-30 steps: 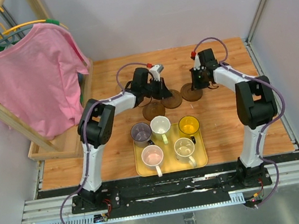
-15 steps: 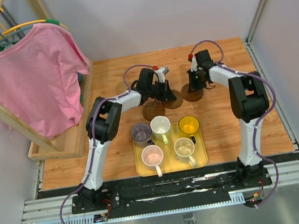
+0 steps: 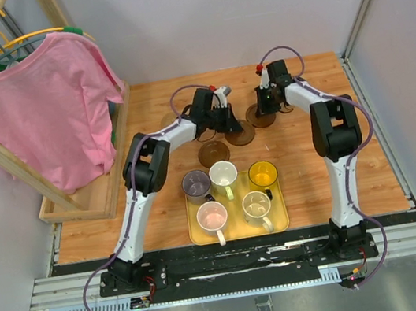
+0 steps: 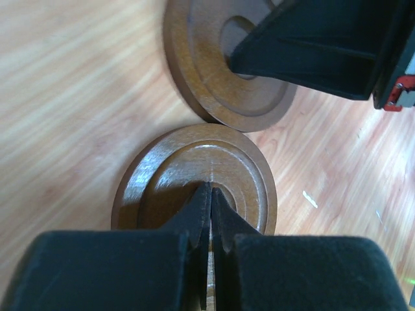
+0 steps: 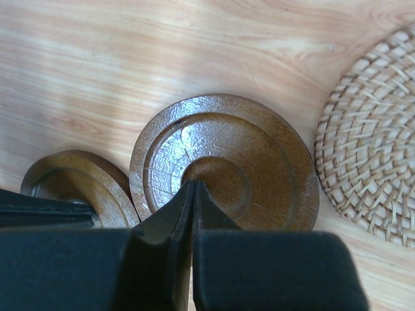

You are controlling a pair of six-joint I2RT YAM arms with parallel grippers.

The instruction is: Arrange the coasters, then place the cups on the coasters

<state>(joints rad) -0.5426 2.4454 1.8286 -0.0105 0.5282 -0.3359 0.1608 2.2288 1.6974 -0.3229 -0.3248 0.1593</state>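
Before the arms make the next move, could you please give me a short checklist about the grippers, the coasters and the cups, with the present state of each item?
1. Left gripper shut, tips on the nearer wooden coaster: ok.
2. Right gripper shut, tips on the neighbouring coaster: ok.
3. Free space between these two coasters: not ok, their rims meet or nearly meet.
4. All five cups upright on the yellow tray, none on a coaster yet: ok.
5. All five coasters located: ok. A third wooden coaster and two woven coasters show.
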